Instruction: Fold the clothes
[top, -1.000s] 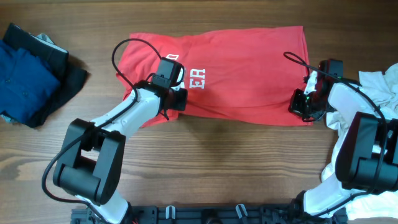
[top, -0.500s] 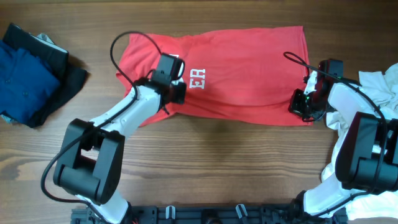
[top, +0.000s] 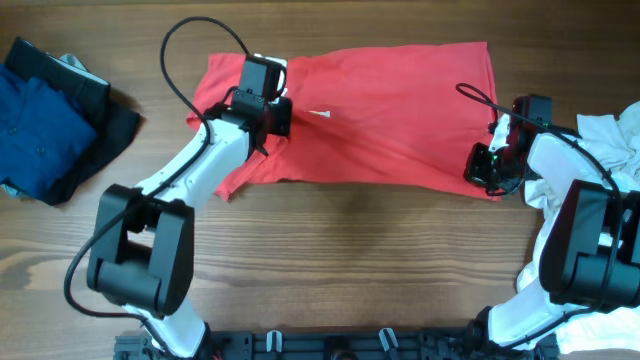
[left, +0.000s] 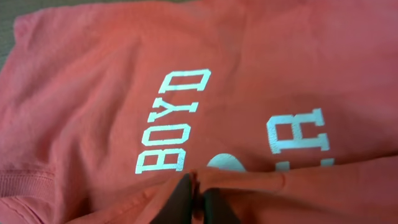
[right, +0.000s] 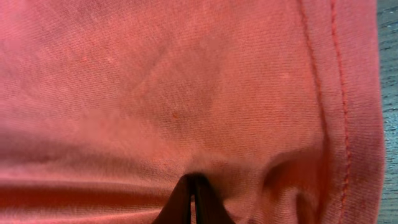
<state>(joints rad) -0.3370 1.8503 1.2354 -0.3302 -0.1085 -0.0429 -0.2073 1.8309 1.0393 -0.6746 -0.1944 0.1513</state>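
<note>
The red T-shirt lies spread across the far middle of the table, its near edge partly folded over. My left gripper is shut on a pinch of the shirt's folded edge near the white lettering; its closed fingers hold red fabric. My right gripper is shut on the shirt's near right corner by the hem; its fingers are pressed together with cloth between them.
A pile of dark blue and black clothes lies at the far left. A heap of white cloth sits at the right edge, beside my right arm. Bare wood table lies in front of the shirt.
My left gripper has moved away from me and slightly left, carrying the shirt's near edge over the lettering, which is now partly covered. The right gripper has not moved.
</note>
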